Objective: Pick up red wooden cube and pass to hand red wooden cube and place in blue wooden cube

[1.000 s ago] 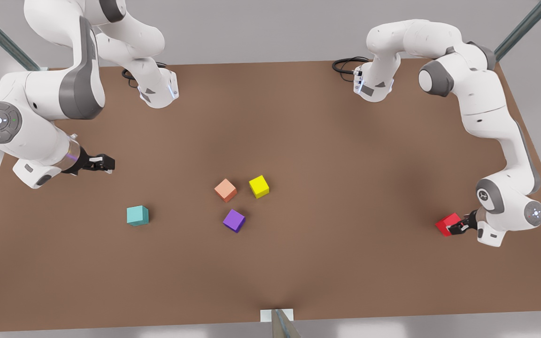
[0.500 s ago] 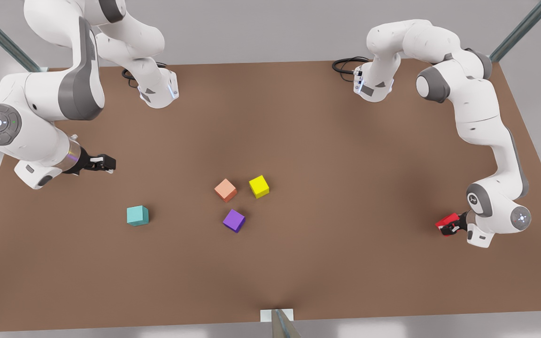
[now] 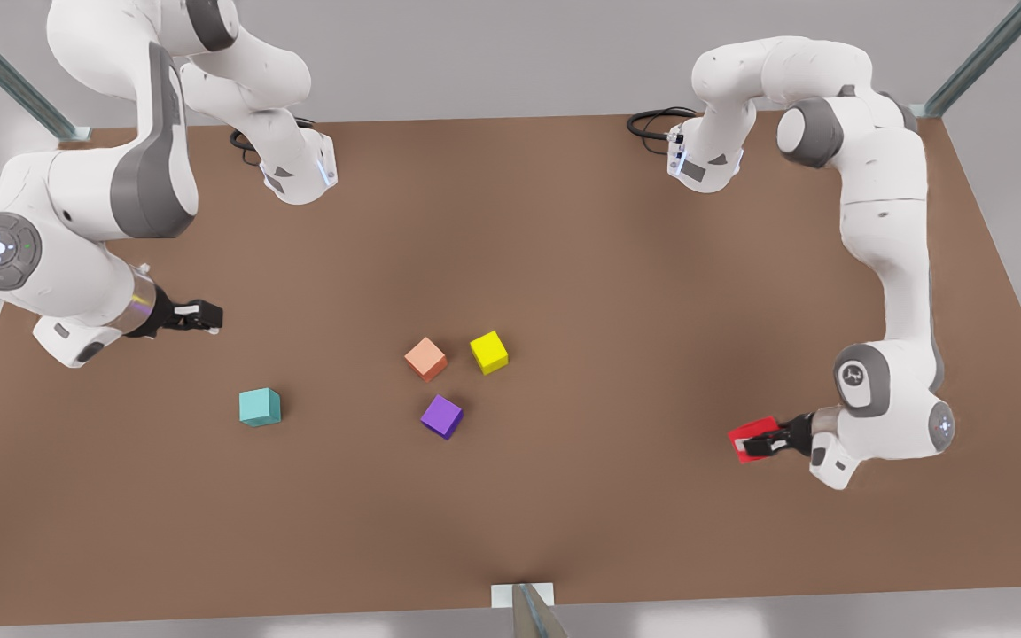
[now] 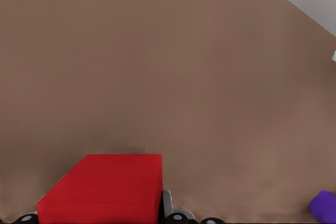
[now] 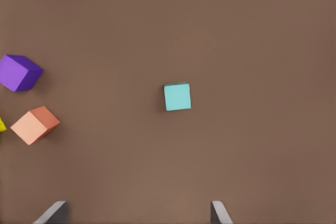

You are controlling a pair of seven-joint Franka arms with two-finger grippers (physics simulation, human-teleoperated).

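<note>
A: What sits closest to the camera?

B: The left gripper (image 3: pixel 757 442), at the front view's right, low over the brown table (image 3: pixel 617 266). Its black fingers are clamped on the red wooden cube (image 3: pixel 748 438), which is lifted clear of the surface and pokes out past the fingertips toward the table's middle.

A: How does the cube sit in that claw?

B: In the left wrist view the red wooden cube (image 4: pixel 102 190) lies right between the finger bases, one broad face turned up, and a corner of the purple cube (image 4: pixel 324 206) shows at the frame's edge.

A: Next out?

B: The purple cube (image 3: pixel 441 416), then the blue wooden cube (image 3: pixel 260 407) toward the front view's left, resting flat on the table and well apart from the red one. Just behind the purple cube are the salmon cube (image 3: pixel 425 359) and the yellow cube (image 3: pixel 488 352), near each other but not touching.

A: And the other arm?

B: The right gripper (image 3: pixel 203 316) hangs over the table at the front view's left, behind the blue wooden cube and apart from it. The right wrist view looks down on the blue wooden cube (image 5: pixel 177 96) between the two grey fingertips (image 5: pixel 52 213), which stand wide apart with nothing between them.

A: Farthest back?

B: Both arm bases at the table's far edge, with a black cable (image 3: pixel 652 120) looped by the one at the front view's right.
</note>
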